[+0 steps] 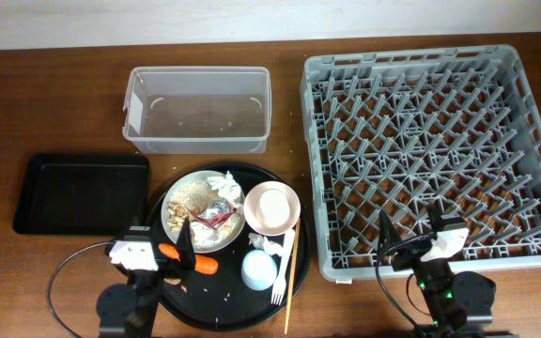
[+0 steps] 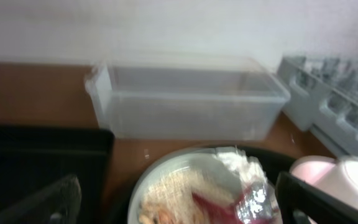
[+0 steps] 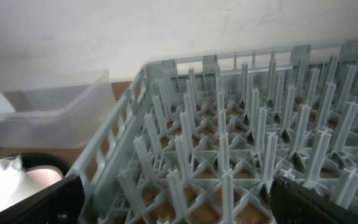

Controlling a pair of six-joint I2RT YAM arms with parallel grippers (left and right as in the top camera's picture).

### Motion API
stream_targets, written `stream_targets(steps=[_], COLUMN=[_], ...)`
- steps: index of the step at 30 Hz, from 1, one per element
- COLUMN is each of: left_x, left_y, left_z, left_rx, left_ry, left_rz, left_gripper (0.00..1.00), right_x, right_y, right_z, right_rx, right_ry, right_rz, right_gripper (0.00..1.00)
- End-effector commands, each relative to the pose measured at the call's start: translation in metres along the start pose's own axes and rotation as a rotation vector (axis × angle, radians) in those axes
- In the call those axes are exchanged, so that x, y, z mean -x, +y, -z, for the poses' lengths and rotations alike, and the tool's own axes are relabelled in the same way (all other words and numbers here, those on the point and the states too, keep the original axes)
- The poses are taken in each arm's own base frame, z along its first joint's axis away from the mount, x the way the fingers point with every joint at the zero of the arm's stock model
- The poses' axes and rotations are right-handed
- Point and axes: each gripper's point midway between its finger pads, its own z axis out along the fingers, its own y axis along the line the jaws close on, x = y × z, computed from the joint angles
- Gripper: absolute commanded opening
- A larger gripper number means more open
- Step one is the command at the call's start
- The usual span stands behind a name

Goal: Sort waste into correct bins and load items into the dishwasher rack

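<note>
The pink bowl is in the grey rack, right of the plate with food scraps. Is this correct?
No. The overhead view shows the pink bowl on the round black tray, not in the grey rack. It is right of the plate with food scraps.

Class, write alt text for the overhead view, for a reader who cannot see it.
A round black tray near the front holds a plate of food scraps, a pink bowl, a blue cup and a fork. A clear bin sits behind it, a black rectangular tray to its left, a grey dishwasher rack to its right.
</note>
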Motion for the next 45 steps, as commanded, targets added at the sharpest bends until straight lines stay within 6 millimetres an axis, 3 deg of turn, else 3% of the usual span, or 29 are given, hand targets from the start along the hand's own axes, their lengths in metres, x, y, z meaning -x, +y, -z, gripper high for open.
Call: stream_targets(steps=[1, 6, 17, 21, 25, 32, 33, 34, 35, 36, 37, 39, 40, 43, 45], left_x=[0.017, 0.048, 0.064, 0.047, 0.024, -0.063, -0.074, -0.08, -0.082, -0.082, -0.082, -0.078, -0.065, -0.012, 0.042], left_y=[-0.009, -0.012, -0.012, -0.016, -0.03, -0.042, -0.048, -0.052, -0.055, -0.058, -0.058, -0.058, -0.057, -0.052, -0.057], left_z=[0.009, 0.012, -0.004, -0.018, -0.037, -0.067, -0.072, -0.075, -0.075, -0.074, -0.074, -0.071, -0.07, -0.084, -0.102], left_rx=[-0.032, -0.012, 0.062, 0.038, -0.04, -0.079, -0.091, -0.1, -0.107, -0.114, -0.115, -0.109, -0.096, -0.057, -0.071], left_ry=[0.068, 0.227, 0.82, 0.903, 0.995, 1.301, 1.325, 1.334, 1.339, 1.341, 1.343, 1.355, 1.355, 1.251, 1.094], left_rz=[0.049, 0.06, 0.102, 0.124, 0.177, 0.24, 0.223, 0.212, 0.204, 0.197, 0.194, 0.193, 0.183, 0.127, 0.103], left_gripper=[0.99, 0.99, 0.99, 0.99, 0.99, 0.99, 0.96, 0.82, 0.57, 0.21, 0.03, 0.01, 0.01, 0.01, 0.01], right_x=[0.029, 0.041, 0.016, -0.004, -0.004, -0.004, -0.004, -0.004, -0.004, -0.004, -0.004, -0.004, -0.004, -0.004, -0.004], right_y=[0.013, 0.018, 0.001, -0.001, -0.001, -0.001, -0.001, -0.001, -0.001, -0.001, -0.001, -0.001, -0.001, -0.001, -0.001], right_z=[0.015, 0.029, 0.025, 0.029, 0.028, 0.028, 0.028, 0.028, 0.028, 0.028, 0.028, 0.028, 0.028, 0.028, 0.028], right_rx=[0.031, 0.005, -0.173, -0.196, -0.197, -0.196, -0.196, -0.196, -0.196, -0.196, -0.196, -0.197, -0.197, -0.197, -0.196], right_ry=[-0.002, 0.153, 0.869, 1.028, 1.022, 1.021, 1.021, 1.021, 1.022, 1.023, 1.023, 1.022, 1.022, 1.022, 1.022], right_rz=[-0.03, -0.065, -0.185, -0.218, -0.219, -0.219, -0.22, -0.219, -0.219, -0.219, -0.219, -0.219, -0.219, -0.219, -0.219], right_gripper=[0.98, 0.98, 0.98, 0.98, 0.98, 0.98, 0.98, 0.99, 0.98, 0.98, 0.98, 0.98, 0.98, 0.98, 0.98])
